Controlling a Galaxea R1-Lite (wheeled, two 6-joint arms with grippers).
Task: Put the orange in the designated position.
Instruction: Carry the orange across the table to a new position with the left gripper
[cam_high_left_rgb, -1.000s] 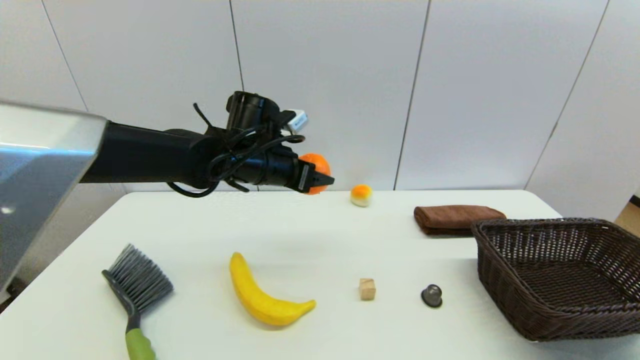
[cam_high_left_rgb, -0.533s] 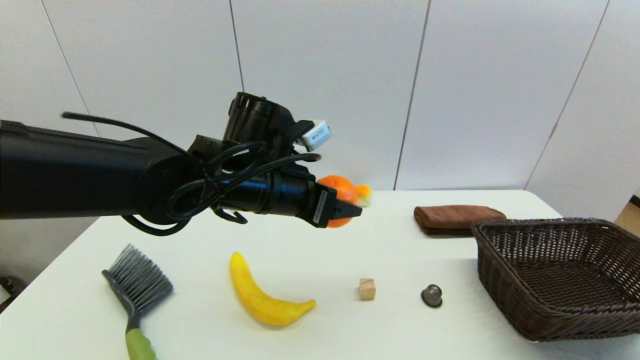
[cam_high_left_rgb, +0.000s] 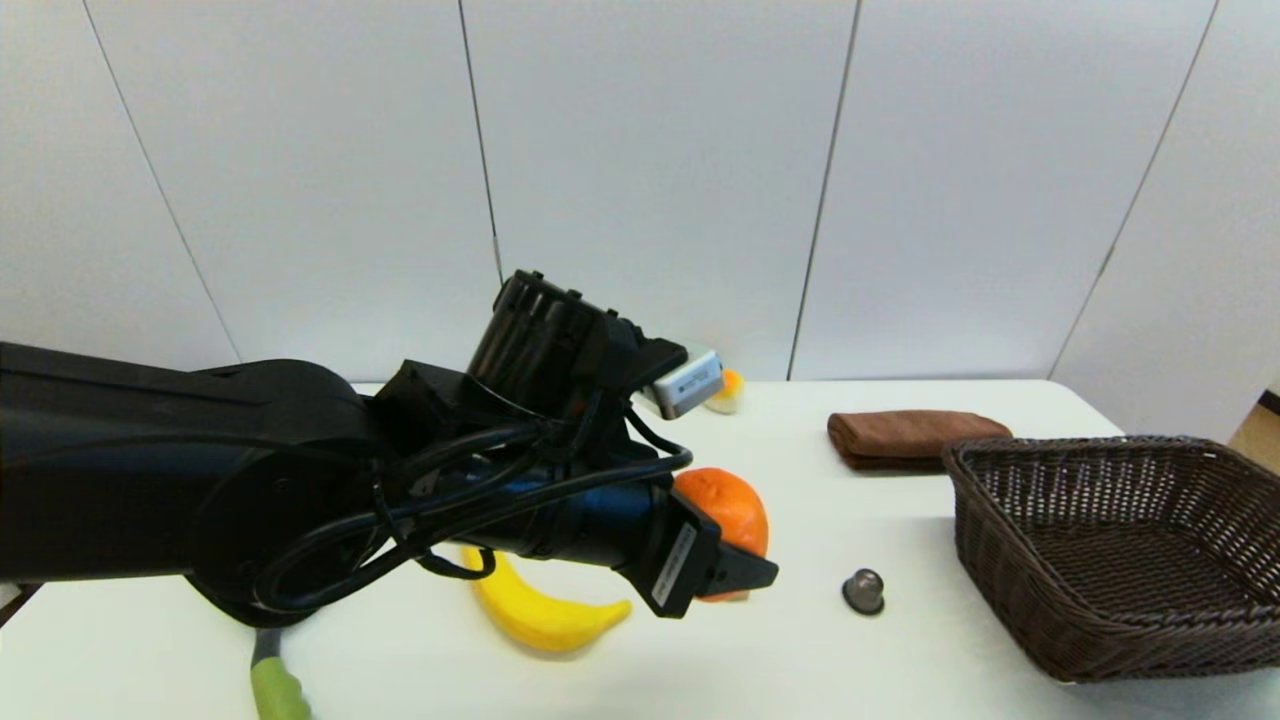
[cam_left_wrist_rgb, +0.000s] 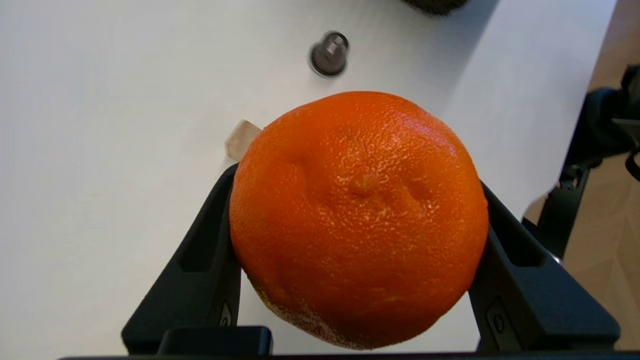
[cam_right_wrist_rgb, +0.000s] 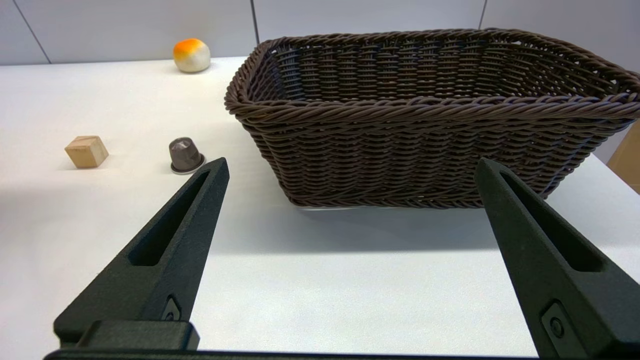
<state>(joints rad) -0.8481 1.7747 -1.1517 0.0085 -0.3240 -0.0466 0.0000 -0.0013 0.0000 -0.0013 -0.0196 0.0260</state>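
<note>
The orange (cam_high_left_rgb: 728, 510) is bright and dimpled, and my left gripper (cam_high_left_rgb: 738, 548) is shut on it above the middle of the white table (cam_high_left_rgb: 800, 660). In the left wrist view the orange (cam_left_wrist_rgb: 357, 215) fills the space between both black fingers (cam_left_wrist_rgb: 210, 250). It hangs over a small wooden cube (cam_left_wrist_rgb: 240, 140), which it mostly hides. No mark or outline shows on the tabletop. My right gripper (cam_right_wrist_rgb: 351, 162) is open and holds nothing, low over the table in front of the basket; it does not show in the head view.
A brown wicker basket (cam_high_left_rgb: 1100, 560) stands at the right, with a folded brown cloth (cam_high_left_rgb: 905, 437) behind it. A dark capsule (cam_high_left_rgb: 863, 590) sits right of the orange. A yellow banana (cam_high_left_rgb: 545, 615), a brush's green handle (cam_high_left_rgb: 275, 690) and a white, orange-topped ball (cam_high_left_rgb: 727, 390) also lie here.
My left arm has carried the orange from the back of the table forward, right and down, to just above the wooden cube. The other objects have not moved.
</note>
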